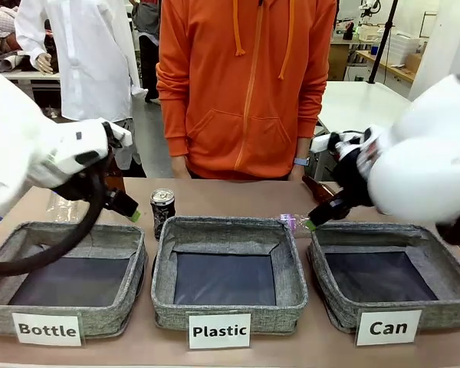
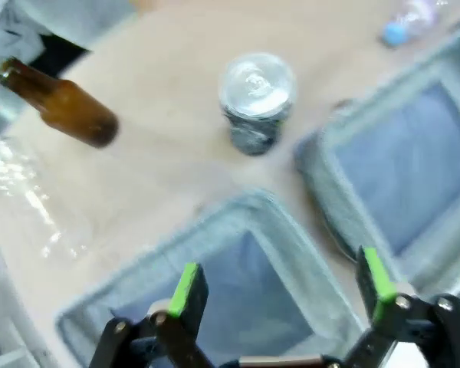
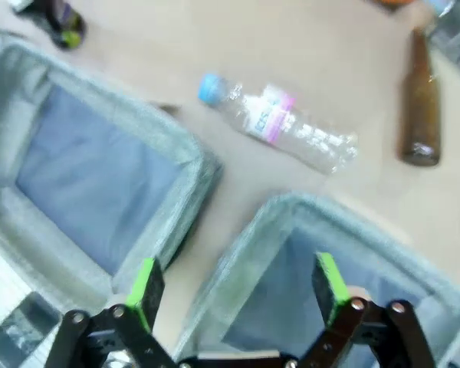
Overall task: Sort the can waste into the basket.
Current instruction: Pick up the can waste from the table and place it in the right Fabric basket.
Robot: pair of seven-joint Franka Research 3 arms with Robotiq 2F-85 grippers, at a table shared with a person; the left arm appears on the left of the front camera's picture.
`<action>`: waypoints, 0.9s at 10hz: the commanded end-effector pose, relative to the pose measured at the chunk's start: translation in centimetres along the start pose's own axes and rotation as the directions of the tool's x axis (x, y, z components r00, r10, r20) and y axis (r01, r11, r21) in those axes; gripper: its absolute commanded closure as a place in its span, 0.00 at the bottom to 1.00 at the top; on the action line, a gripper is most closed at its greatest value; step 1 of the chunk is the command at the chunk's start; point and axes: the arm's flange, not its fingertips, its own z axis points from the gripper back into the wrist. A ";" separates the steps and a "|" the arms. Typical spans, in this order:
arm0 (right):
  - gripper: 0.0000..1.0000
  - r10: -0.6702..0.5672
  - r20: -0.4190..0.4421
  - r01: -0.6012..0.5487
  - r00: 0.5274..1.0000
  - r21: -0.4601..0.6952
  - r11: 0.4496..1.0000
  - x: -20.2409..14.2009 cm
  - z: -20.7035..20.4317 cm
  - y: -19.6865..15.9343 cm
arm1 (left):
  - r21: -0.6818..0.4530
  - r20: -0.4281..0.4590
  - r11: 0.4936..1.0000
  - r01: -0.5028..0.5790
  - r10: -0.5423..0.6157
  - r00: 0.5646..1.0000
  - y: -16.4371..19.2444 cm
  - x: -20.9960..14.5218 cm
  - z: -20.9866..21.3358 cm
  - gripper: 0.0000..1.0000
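Wide apart and empty, the left hand [image 2: 282, 282] and right hand [image 3: 238, 277] hang released; the black can [image 1: 162, 208] stands upright on the desk [image 1: 230, 192], outside the basket [image 1: 445, 310].

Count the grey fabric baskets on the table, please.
3, in a row along the robot's side of the table: the Bottle basket at its left, the Plastic basket in the middle, the Can basket at its right. No more seem hidden.

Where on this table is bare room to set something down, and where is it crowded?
Bare: the table strip behind the grey fabric "Plastic" basket, between the black drink can and the blue-capped clear plastic bottle. Crowded: both far corners, with brown glass bottles.
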 end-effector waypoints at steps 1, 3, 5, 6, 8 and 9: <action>0.00 -0.134 -0.001 0.131 0.991 0.243 0.961 -1.5 6.8 -2.7 | -0.172 -0.125 0.984 -0.048 0.026 0.992 1.8 -4.6 6.3 0.00; 0.00 -0.276 0.079 0.196 0.958 0.525 0.828 -5.7 12.4 -8.1 | -0.436 -0.052 0.900 -0.023 0.000 0.999 6.8 -8.4 11.5 0.00; 0.00 -0.558 0.152 0.278 0.816 0.742 0.610 -11.4 15.0 -15.6 | -0.617 0.077 0.773 -0.148 0.246 0.966 15.1 -13.4 14.5 0.00; 0.00 -0.653 0.165 0.286 0.739 0.801 0.526 -14.4 14.9 -18.4 | -0.708 0.157 0.676 -0.207 0.436 0.886 19.2 -17.0 15.1 0.00; 0.00 -0.787 0.144 0.313 0.601 0.863 0.397 -19.2 13.4 -22.0 | -0.784 0.284 0.552 -0.285 0.726 0.626 21.7 -23.3 14.6 0.00; 0.00 -0.817 0.126 0.336 0.562 0.868 0.365 -20.6 12.5 -22.7 | -0.787 0.314 0.541 -0.297 0.765 0.563 21.0 -24.8 14.6 0.00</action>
